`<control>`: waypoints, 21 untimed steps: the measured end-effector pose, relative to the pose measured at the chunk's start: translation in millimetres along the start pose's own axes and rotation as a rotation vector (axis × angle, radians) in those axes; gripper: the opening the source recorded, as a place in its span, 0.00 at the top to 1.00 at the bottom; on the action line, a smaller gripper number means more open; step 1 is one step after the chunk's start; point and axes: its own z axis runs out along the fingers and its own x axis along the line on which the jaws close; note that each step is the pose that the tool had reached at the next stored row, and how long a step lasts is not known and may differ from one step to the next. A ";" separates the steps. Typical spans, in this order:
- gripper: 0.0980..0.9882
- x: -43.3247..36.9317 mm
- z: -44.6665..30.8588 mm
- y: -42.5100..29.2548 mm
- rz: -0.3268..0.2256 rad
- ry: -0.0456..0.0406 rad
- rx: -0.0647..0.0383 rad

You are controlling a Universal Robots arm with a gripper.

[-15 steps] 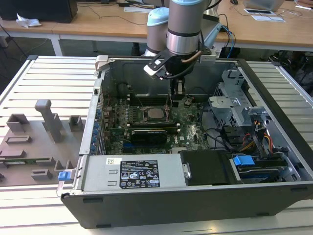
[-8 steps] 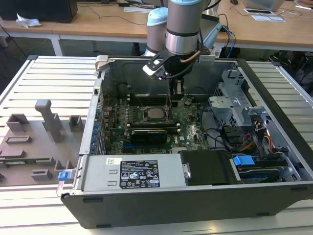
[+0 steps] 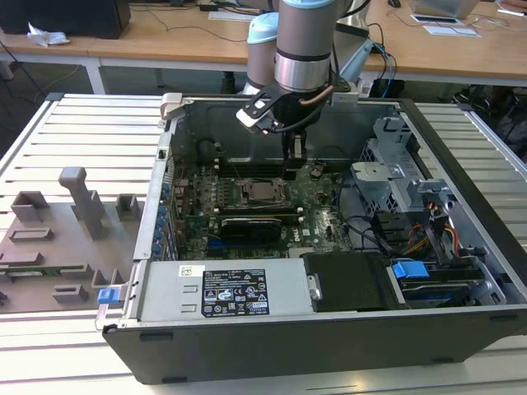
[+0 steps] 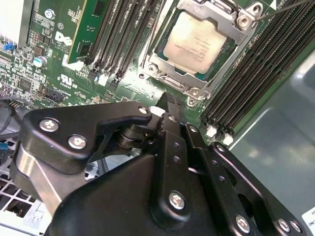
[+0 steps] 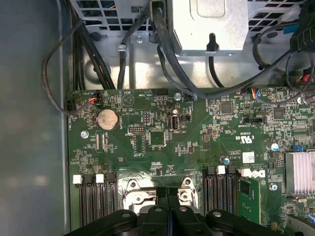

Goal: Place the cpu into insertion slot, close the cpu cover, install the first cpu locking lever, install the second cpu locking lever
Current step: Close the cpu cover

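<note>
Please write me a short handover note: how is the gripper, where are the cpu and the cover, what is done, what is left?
Gripper: shut, holding nothing, poised close beside the cover.
Cpu: seated in place.
Cover: down over the cpu.
Done: cpu placed, cover closed.
Left: the two locking levers; I cannot tell whether either is latched.

The gripper (image 3: 292, 169) hangs inside the case (image 3: 329, 346), low over the board (image 5: 162, 123). Just beyond its tip the cpu (image 4: 197, 42) lies on the board with the cover (image 4: 224, 14) flat around it. Slots (image 4: 256, 73) run along both sides of the cover.
</note>
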 end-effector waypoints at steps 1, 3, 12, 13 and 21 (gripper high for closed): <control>0.99 0.0 0.0 -0.4 0.000 0.0000 0.000; 0.99 0.0 0.0 -1.0 0.000 -0.0001 0.000; 0.99 0.1 2.6 -1.5 0.000 0.0001 0.000; 0.99 0.2 4.1 -1.5 0.000 0.0000 0.000; 0.99 0.5 11.1 -7.6 0.000 -0.0001 0.000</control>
